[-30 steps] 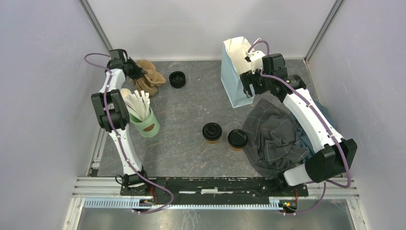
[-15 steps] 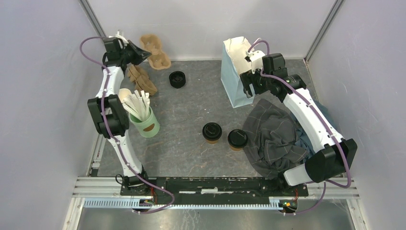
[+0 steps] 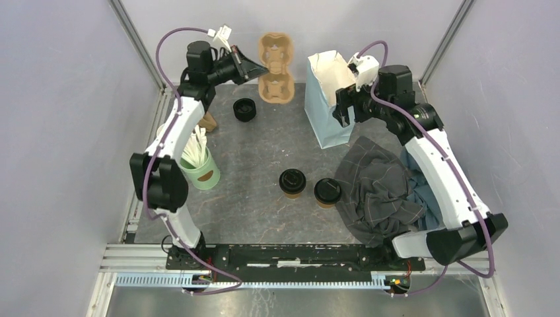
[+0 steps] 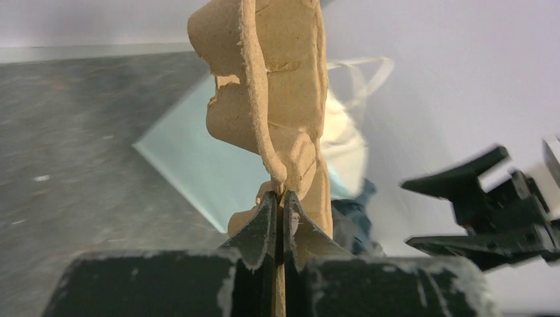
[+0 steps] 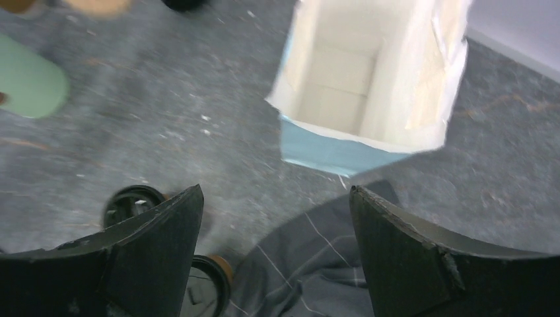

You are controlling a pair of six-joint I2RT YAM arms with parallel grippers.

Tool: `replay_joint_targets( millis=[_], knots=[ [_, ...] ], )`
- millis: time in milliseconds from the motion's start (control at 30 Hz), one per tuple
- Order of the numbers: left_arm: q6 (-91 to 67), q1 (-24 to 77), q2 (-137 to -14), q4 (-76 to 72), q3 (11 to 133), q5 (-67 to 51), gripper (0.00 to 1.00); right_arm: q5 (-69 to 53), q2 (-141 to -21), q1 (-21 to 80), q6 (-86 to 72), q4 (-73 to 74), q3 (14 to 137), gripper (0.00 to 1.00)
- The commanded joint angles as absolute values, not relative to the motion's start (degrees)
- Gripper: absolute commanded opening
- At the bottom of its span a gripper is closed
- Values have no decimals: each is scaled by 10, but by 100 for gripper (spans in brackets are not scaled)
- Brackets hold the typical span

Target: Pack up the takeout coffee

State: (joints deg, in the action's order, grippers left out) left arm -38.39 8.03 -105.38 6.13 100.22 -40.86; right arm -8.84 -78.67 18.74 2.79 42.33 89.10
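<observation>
The left gripper point(image 4: 277, 201) pinches the cardboard cup tray point(image 3: 276, 69) by one thin edge. That tiny hold could slip and drop the tray. Its arm reaches up high over the table's point(image 3: 257, 158) far edge. The left coffee cup point(image 3: 292, 183) and the right coffee cup point(image 3: 327, 191) stand near the table's middle. The right gripper point(image 5: 277, 218) hangs spread wide beside the paper bag point(image 3: 323, 122), arm stretched far.

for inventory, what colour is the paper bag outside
Light blue open paper bag; best in right wrist view.
</observation>
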Motion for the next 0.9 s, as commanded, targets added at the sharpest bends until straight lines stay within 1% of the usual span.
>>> replay_joint_targets(
  millis=[0, 167, 300, 400, 467, 533, 667, 867],
  knots=[
    [-459, 122, -953, -63, 939, -454, 2, -214, -750, 191, -39, 357, 922, 88],
    [-481, 157, -882, -97, 870, -453, 2, -293, -746, 183, -114, 298, 915, 89],
    [-489, 164, -837, -110, 829, -447, 2, -380, -760, 168, -213, 222, 911, 87],
    [-512, 171, -814, -138, 806, -443, 2, -429, -755, 161, -299, 133, 874, 81],
    [-523, 177, -801, -151, 790, -438, 2, -458, -749, 161, -358, 60, 833, 74],
    [-530, 181, -790, -159, 781, -434, 2, -469, -746, 162, -404, 17, 805, 70],
    [-541, 184, -775, -167, 769, -428, 2, -475, -729, 161, -461, -57, 750, 67],
    [-543, 188, -763, -169, 758, -425, 2, -481, -712, 163, -502, -102, 704, 59]
  ],
)
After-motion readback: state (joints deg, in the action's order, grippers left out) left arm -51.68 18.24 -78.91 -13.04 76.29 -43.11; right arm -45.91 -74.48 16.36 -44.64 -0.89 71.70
